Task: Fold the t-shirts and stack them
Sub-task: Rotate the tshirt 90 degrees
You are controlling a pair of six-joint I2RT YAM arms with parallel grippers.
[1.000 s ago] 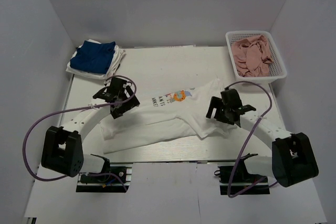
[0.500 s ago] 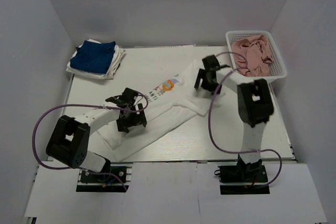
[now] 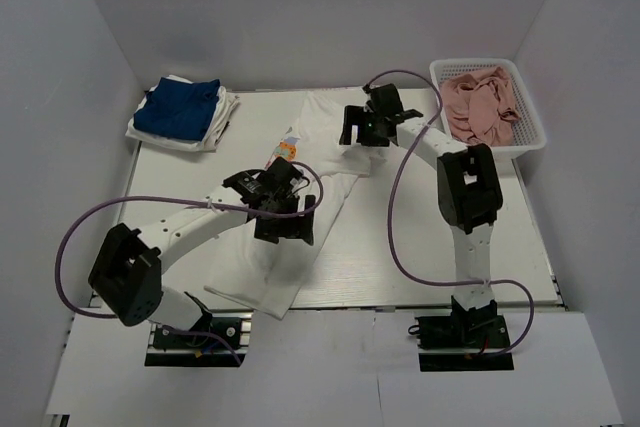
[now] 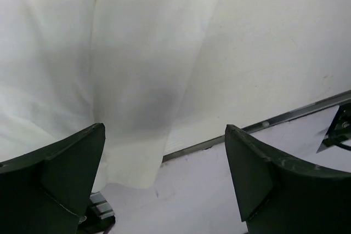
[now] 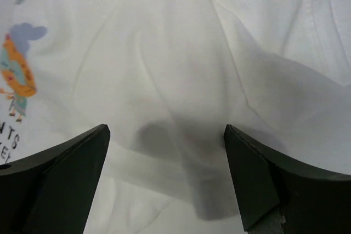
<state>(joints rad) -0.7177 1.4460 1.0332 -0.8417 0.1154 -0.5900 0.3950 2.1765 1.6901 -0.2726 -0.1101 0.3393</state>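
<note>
Three views share the white shirt (image 3: 255, 272).
Top: far, high on shirt's near side, looking down. Wrists: close above shirt, left at its near end, right by its print (image 5: 19, 75).

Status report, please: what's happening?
Left gripper and right gripper open, over large white cloth t-shirt with colourful print. Shirt unfolded, lying diagonally. White plastic basket close by right.

white basket (image 3: 497, 151) at far right holds crumpled pink cloth (image 3: 482, 105).
</note>
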